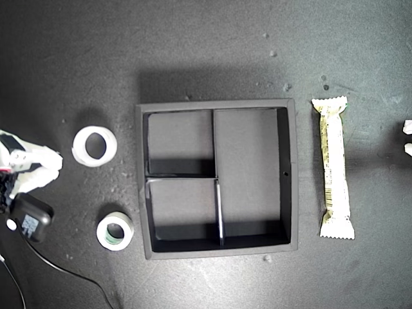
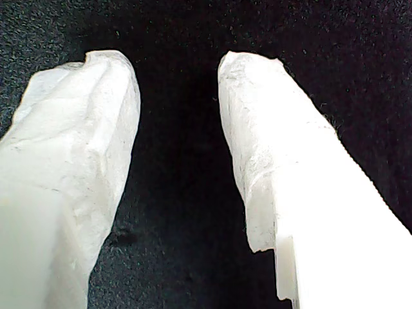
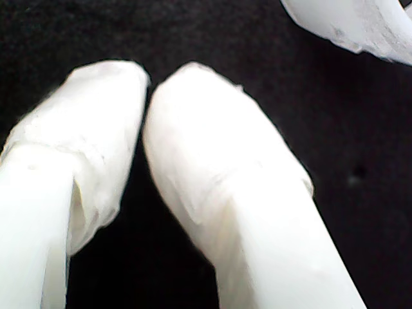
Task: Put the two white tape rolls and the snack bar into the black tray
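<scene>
Square black plastic tray (image 1: pixel 293 174) sits empty, centre. Two white tape rings (image 1: pixel 94 146) (image 1: pixel 115 231) lie toward the exterior view's left, the cream-wrapped snack bar (image 1: pixel 335 168) to its right. My first gripper (image 2: pixel 177 64) is spread; my second gripper (image 3: pixel 147 80) nearly pressed together, empty. Straddle one ring's wall before pinching.

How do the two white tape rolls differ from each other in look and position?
The all-white tape roll is wider and thinner-walled with a large hole; the green-cored tape roll is smaller and thicker, with a greenish inner ring. In the exterior view the all-white roll lies higher, the green-cored one lower. Both lie flat outside the black tray, on its left in that view.
</scene>
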You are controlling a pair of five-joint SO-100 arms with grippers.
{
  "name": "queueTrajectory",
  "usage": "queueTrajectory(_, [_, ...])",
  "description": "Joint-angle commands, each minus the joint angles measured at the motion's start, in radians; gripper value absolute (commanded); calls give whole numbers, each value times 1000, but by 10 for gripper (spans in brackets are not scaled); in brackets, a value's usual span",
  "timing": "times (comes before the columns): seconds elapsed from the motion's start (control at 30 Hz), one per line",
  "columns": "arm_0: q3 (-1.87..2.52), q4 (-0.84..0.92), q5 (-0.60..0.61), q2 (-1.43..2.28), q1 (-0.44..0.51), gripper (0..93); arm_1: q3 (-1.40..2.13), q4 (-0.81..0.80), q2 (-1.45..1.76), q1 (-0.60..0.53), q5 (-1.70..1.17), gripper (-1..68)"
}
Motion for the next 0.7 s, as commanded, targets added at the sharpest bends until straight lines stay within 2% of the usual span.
queueTrajectory(0.0, [58, 38, -35, 51, -12, 2, 12, 8, 6, 17, -21, -4])
queueTrajectory(0.2, [58, 38, -35, 51, -12, 2, 12, -40, 6, 14, -123, -4])
queueTrajectory(0.67, [58, 38, -41, 51, -12, 3, 12, -2, 6, 20, -21, -4])
